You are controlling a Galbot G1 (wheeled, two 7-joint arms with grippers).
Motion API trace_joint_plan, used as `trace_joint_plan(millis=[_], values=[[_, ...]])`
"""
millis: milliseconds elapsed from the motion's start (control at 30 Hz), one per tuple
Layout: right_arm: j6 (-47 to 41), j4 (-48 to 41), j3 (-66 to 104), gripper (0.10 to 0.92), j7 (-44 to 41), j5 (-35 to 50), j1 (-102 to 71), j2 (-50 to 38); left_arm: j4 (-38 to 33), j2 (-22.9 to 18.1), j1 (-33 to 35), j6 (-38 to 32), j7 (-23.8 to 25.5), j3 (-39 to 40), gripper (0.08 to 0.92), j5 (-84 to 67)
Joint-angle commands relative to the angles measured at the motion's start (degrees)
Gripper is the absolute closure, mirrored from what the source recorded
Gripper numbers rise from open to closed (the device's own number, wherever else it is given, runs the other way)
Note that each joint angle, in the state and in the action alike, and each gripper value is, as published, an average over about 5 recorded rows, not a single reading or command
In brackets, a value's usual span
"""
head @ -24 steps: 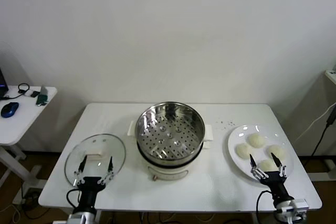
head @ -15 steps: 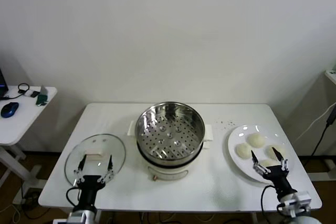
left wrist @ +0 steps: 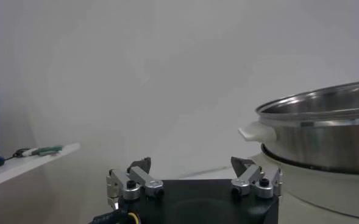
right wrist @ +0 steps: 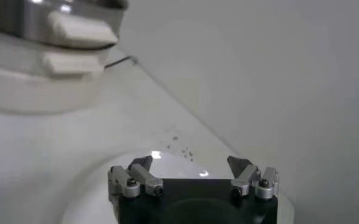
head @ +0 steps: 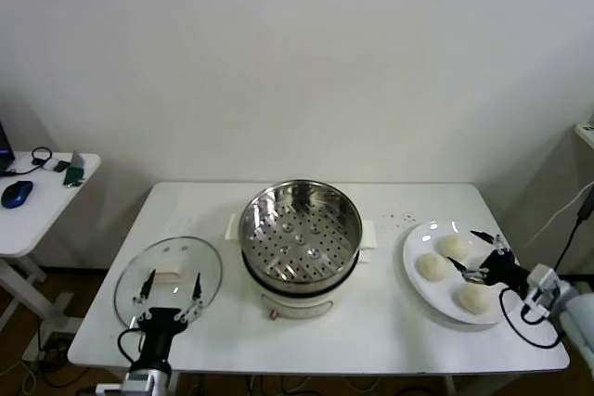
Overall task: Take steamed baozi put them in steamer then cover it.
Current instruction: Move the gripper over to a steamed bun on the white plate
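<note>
While four baozi (head: 432, 267) lie on one white plate (head: 415, 248) at the desk's (head: 390, 322) right, the right end effector (head: 479, 257) hovers open over them, the steamer (head: 300, 229) empty mid-desk, the left end effector (head: 168, 288) open near the cover (head: 169, 271).

Steamer (head: 301, 234): round shiny steel basket, perforated bottom, on white pot base; stood uncovered and empty.
Cover (head: 168, 281): clear glass lid, whitish handle; lay flat left of the steamer.
Steamed baozi (head: 430, 267): cream-white buns on a plate, right of the steamer.
</note>
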Motion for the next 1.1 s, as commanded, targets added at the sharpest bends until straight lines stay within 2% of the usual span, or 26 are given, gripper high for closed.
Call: trace_joint_plan(millis=[33, 200, 400, 1100], values=[[-0.43, -12.46, -25.48, 0.203, -21.34, -10.5, 29.45, -16.83, 0.23, 0.55, 0.01, 0.25, -0.66, -0.1, 0.177, 0.03], [2.37, -21.03, -51.57, 0.203, -25.45, -15.15, 53.94, -15.34, -0.18, 0.73, 0.59, 0.25, -0.95, -0.5, 0.177, -0.74], [4.88, -29.96, -70.55, 0.203, -28.17, -16.55, 69.92, -10.51, -0.78, 0.86, 0.27, 0.74, -1.21, -0.8, 0.177, -1.06], [8.27, -52.54, -71.84, 0.203, -28.46, -21.97, 71.02, 11.39, -0.38, 2.2, -0.01, 2.42, -1.88, -2.19, 0.177, -1.73]])
